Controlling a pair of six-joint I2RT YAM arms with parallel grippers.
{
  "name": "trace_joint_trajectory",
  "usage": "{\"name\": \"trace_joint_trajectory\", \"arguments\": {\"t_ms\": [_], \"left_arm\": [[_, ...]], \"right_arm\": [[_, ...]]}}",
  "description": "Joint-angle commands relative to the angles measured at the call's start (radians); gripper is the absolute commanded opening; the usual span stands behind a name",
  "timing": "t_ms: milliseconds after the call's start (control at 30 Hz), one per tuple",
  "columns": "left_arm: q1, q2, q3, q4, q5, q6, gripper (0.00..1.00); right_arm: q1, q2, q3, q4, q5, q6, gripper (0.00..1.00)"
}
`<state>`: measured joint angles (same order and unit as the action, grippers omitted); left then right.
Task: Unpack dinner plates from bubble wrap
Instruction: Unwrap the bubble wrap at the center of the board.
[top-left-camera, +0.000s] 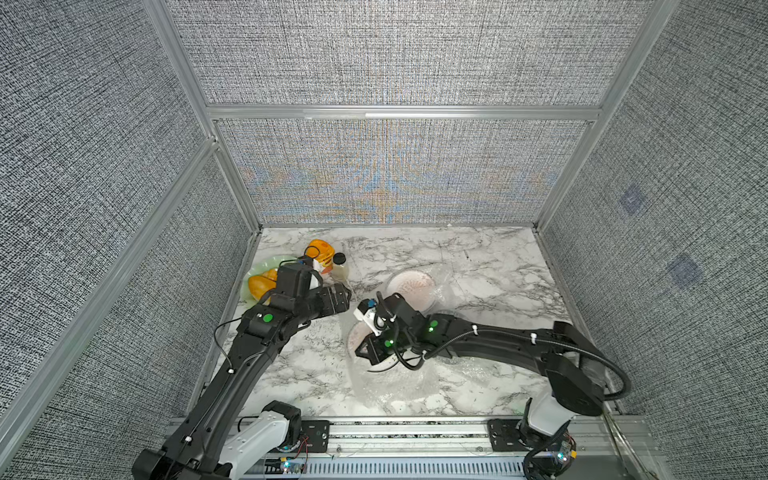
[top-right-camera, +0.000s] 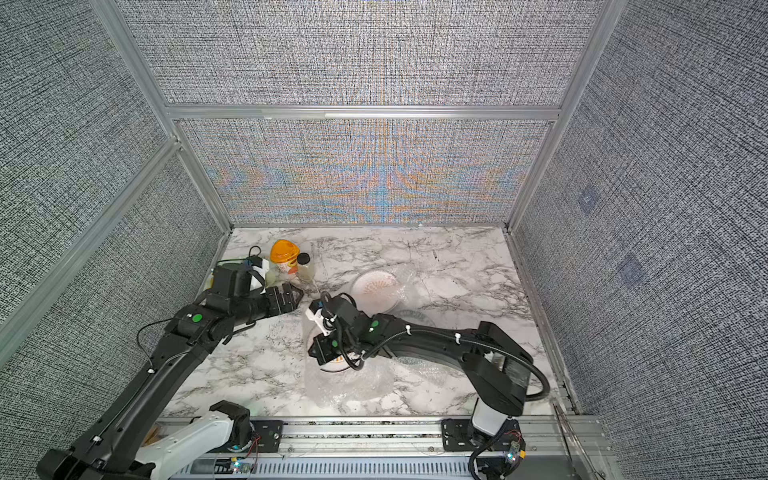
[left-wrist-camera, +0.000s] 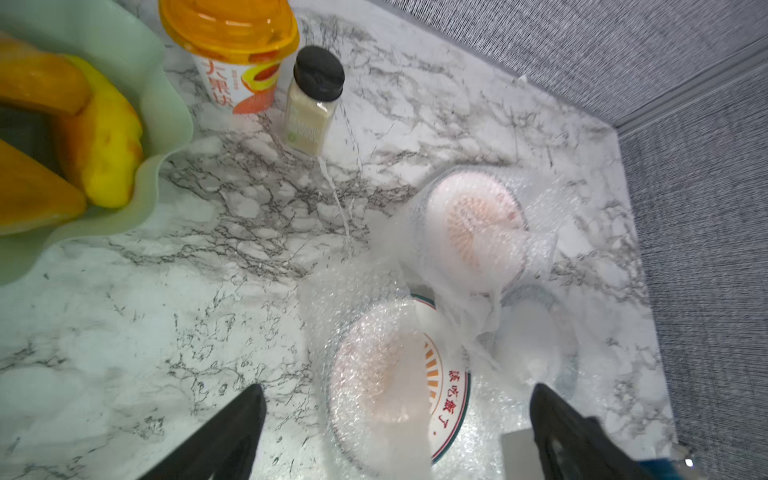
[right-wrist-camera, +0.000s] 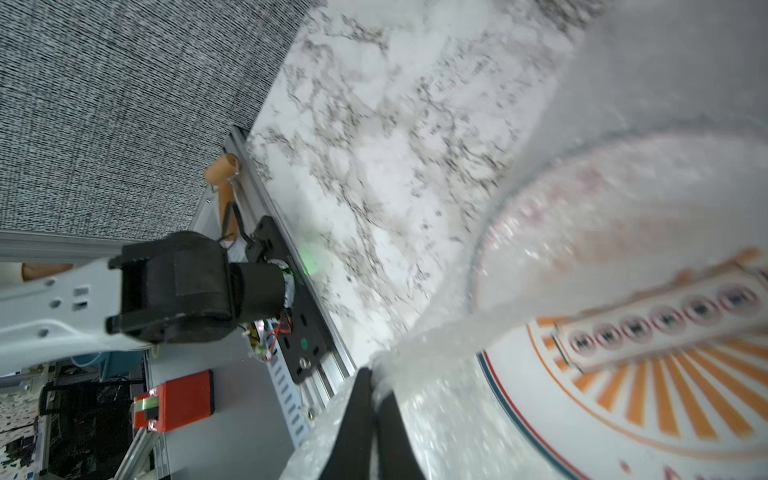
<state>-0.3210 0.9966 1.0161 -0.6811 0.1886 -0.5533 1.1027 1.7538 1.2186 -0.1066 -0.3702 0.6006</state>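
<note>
- Bubble wrap (top-left-camera: 390, 384) lies crumpled at the near edge of the marble table (top-left-camera: 299, 374), draped over and around the near plate (right-wrist-camera: 623, 395).
- The right gripper (right-wrist-camera: 376, 384) is down at that plate's rim, its fingers pressed together on a fold of the bubble wrap.
- Only the right wrist view shows this pinch, beside the bared orange sunburst. In both top views the gripper's body covers the spot.
- The left gripper (left-wrist-camera: 397, 388) hangs just beyond, above the table, fingers spread wide with nothing between them.
- The left wrist view shows the near plate below those fingers, half veiled by wrap, with red lettering on its uncovered side.
- Farther back sits the far plate (top-left-camera: 411, 284), wholly under its own sheet and apart from both grippers.
- In the far left corner stand a pale green dish (left-wrist-camera: 166, 124) of orange food, an orange-lidded cup (left-wrist-camera: 232, 50) and a black-capped bottle (left-wrist-camera: 311, 108).
</note>
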Motion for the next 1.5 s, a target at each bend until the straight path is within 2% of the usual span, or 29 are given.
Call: {"name": "trace_joint_trajectory", "arguments": {"t_ms": [0, 167, 333, 500, 600, 767, 833, 933, 1033, 1267, 1367, 1467], "left_arm": [[0.063, 0.007, 0.041, -0.007, 0.104, 0.015, 0.99], [0.124, -0.003, 0.069, -0.025, 0.063, 0.02, 0.99], [0.126, -0.002, 0.061, -0.04, 0.031, 0.039, 0.99], [0.129, -0.004, 0.016, -0.02, 0.04, 0.039, 0.99], [0.129, -0.004, -0.007, -0.006, 0.049, 0.035, 0.99], [0.168, -0.015, -0.024, 0.042, 0.199, 0.023, 0.99], [0.184, -0.016, -0.022, 0.061, 0.258, 0.013, 0.99], [0.194, -0.007, -0.018, 0.097, 0.314, -0.003, 0.99], [0.197, 0.009, -0.001, 0.093, 0.295, 0.003, 0.99], [0.203, 0.034, 0.058, 0.044, 0.242, 0.038, 0.99], [0.204, 0.045, 0.059, 0.036, 0.254, 0.056, 0.99], [0.203, 0.043, 0.01, 0.054, 0.28, 0.088, 0.99]], "right_arm": [[0.03, 0.135, 0.109, 0.034, -0.082, -0.012, 0.05], [0.091, 0.351, 0.299, 0.022, -0.135, -0.019, 0.05], [0.126, 0.483, 0.411, 0.018, -0.187, -0.009, 0.1], [0.128, 0.545, 0.44, 0.018, -0.211, -0.005, 0.42], [0.114, 0.524, 0.432, 0.007, -0.205, -0.011, 0.58], [0.062, 0.365, 0.315, -0.009, -0.161, -0.031, 0.78], [0.034, 0.28, 0.258, -0.019, -0.139, -0.054, 0.89], [0.007, 0.214, 0.222, -0.027, -0.174, -0.068, 0.99], [0.02, 0.204, 0.255, -0.052, -0.214, -0.085, 0.99], [0.09, 0.197, 0.372, -0.139, -0.221, -0.129, 0.99], [0.117, 0.21, 0.401, -0.195, -0.187, -0.152, 0.99], [0.132, 0.231, 0.41, -0.281, -0.087, -0.178, 0.99]]}}
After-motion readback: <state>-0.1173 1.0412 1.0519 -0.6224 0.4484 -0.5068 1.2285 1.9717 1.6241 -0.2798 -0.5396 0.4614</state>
